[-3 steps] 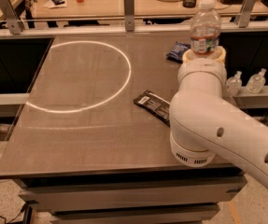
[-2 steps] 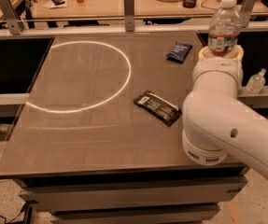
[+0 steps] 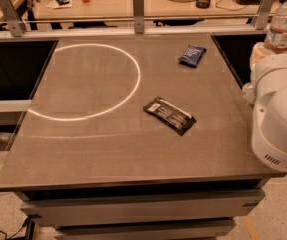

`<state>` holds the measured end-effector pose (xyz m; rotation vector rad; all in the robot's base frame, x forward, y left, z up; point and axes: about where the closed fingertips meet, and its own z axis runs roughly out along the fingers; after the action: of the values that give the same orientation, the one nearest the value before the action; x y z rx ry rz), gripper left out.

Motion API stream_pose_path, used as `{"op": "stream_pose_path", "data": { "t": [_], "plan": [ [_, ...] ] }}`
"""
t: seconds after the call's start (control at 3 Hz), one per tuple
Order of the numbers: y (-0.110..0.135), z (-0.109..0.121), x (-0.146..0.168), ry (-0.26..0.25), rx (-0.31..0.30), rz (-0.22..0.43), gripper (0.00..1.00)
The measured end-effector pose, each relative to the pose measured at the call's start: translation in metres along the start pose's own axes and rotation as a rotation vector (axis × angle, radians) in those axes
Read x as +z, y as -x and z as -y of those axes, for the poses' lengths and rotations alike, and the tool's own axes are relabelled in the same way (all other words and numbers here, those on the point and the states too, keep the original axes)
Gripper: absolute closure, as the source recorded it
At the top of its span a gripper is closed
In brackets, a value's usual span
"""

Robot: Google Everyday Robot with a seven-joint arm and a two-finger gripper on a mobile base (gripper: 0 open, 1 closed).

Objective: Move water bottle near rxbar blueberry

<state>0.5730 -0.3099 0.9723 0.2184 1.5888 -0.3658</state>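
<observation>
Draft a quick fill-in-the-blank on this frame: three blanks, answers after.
1. The hand, at the view's ____ edge, is shut on the water bottle.
2. The rxbar blueberry lies ____ the white ring on the table.
3. Of the rxbar blueberry and the black wrapper, the ____ lies nearer the water bottle.
Answers: right; outside; rxbar blueberry
</observation>
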Motion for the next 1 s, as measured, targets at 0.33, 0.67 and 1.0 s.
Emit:
{"op": "stream_pose_path", "data": {
  "t": [0.33,0.67,1.0],
  "plan": [
    [-0.004,0.026,0.020,0.077,0.015,-0.020,1.00],
    [-0.014,0.024,0.037,0.193,0.001,-0.044,1.00],
    [-0.029,-0.003,0.049,0.346,-0.042,-0.065,1.00]
  ]
}}
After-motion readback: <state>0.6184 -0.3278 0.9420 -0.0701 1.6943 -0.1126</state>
